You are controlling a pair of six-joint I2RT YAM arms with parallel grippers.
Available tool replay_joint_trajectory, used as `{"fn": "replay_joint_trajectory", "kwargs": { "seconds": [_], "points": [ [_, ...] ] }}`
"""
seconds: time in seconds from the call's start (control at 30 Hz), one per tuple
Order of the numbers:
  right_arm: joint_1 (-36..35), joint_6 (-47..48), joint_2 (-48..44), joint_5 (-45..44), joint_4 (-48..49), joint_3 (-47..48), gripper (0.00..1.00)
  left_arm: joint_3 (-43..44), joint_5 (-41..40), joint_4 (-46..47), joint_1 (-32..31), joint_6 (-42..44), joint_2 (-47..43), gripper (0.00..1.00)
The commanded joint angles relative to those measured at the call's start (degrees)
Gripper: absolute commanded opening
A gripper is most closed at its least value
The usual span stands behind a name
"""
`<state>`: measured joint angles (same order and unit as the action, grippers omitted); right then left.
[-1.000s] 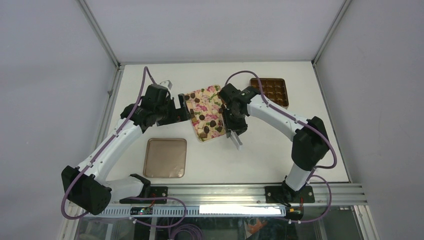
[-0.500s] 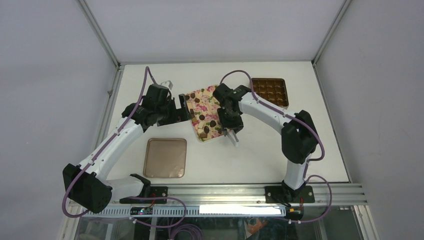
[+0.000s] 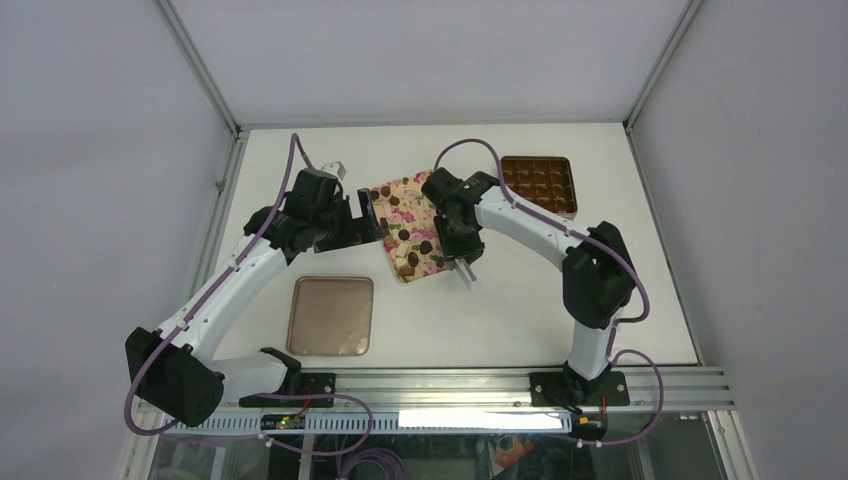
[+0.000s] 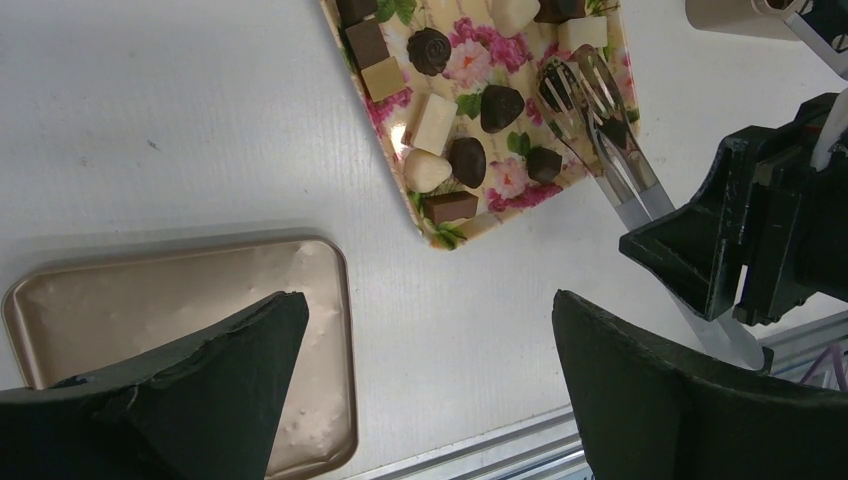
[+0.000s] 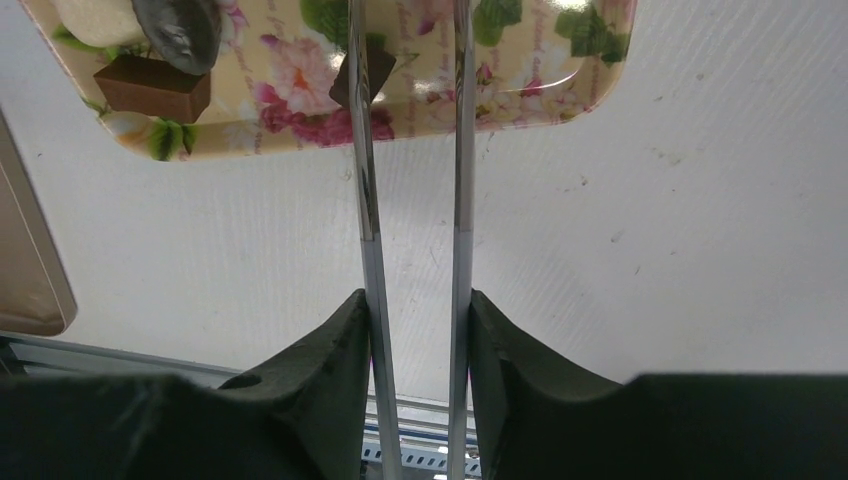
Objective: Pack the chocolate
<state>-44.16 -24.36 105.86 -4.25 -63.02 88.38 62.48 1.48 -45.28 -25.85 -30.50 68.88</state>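
Note:
Several chocolate pieces [image 3: 425, 246], dark and some pale, lie on a floral tray [image 3: 412, 200]. My right gripper [image 3: 458, 250] is shut on metal tongs [image 5: 365, 200], whose two arms reach over the tray's near edge [image 5: 520, 90] and stand apart. The left arm crosses a small dark chocolate [image 5: 362, 78]. A brown block [image 5: 153, 86] lies further left. My left gripper [image 3: 368, 222] is open and empty at the tray's left side. In the left wrist view its wide jaws [image 4: 430, 390] hang above the table, with the chocolates [image 4: 467, 160] and tongs [image 4: 620, 170] beyond.
A brown box with grid compartments [image 3: 540, 183] stands at the back right, behind the right arm. A flat tan lid [image 3: 331, 316] lies front left of the tray and shows in the left wrist view [image 4: 180, 300]. The table's metal front rail is near.
The right arm has moved slightly left and down, still holding the tongs over the tray's right side. The left arm has not moved.

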Motion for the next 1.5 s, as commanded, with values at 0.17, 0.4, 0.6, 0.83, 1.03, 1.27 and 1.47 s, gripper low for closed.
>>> {"fn": "replay_joint_trajectory", "kwargs": {
  "seconds": [0.17,0.4,0.6,0.83,1.03,1.27,1.47],
  "points": [
    [-0.47,1.69,-10.6,0.21,0.63,-0.3,0.0,1.74,-0.45,2.12,-0.17,1.67,-0.86,0.99],
    [2.3,2.33,-14.54,0.27,-1.13,0.23,0.0,3.22,5.74,2.04,-0.15,2.87,0.86,0.99],
    [8.66,4.09,-18.33,0.37,-2.26,0.84,0.01,3.75,6.79,1.9,-0.17,2.38,1.83,0.99],
    [23.84,8.46,-20.08,6.89,-0.01,-0.59,0.02,1.23,9.72,4.09,-0.14,-1.74,1.88,0.99],
    [34.77,10.56,-14.81,9.86,-0.81,4.39,0.03,1.53,9.31,4.32,-0.1,-0.91,1.96,0.99],
    [42.06,12.27,-4.74,13.39,-2.71,11.67,0.03,2.3,9.61,3.76,-0.14,-0.55,2.95,0.99],
    [45.41,12.33,1.58,13.93,-3.45,17.18,0.03,2.1,9.48,3.19,-0.08,0.3,3.44,0.99]
  ]
}}
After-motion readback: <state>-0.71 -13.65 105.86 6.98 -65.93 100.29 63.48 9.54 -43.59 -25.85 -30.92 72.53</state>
